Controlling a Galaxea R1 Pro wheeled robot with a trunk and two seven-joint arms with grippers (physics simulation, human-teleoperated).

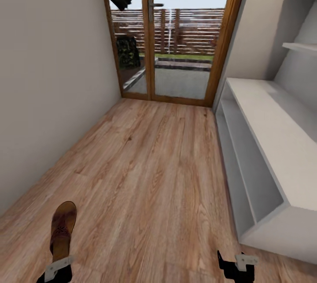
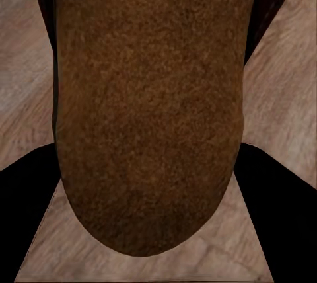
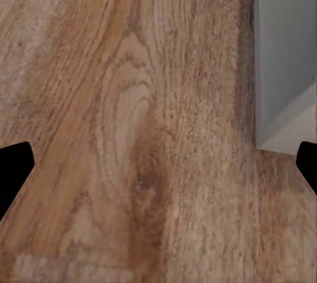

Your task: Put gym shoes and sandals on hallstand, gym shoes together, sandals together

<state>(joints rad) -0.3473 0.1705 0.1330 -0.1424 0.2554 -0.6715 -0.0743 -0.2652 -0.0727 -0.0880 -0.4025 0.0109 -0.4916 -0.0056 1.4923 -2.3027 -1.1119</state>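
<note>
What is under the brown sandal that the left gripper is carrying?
Under the sandal lies wooden floor, seen around it from the left wrist. The floor directly beneath is covered by the sandal itself. The left gripper grips its near end, and its fingers flank the sandal.

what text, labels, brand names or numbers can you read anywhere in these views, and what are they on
None: no readable text in any view.
The sandal held in the left tool has a patterned strap but no legible mark.
The hallstand shelves are plain grey.
The corridor floor shows wood grain alone.
The glass door and the fence beyond it carry no sign.
</note>
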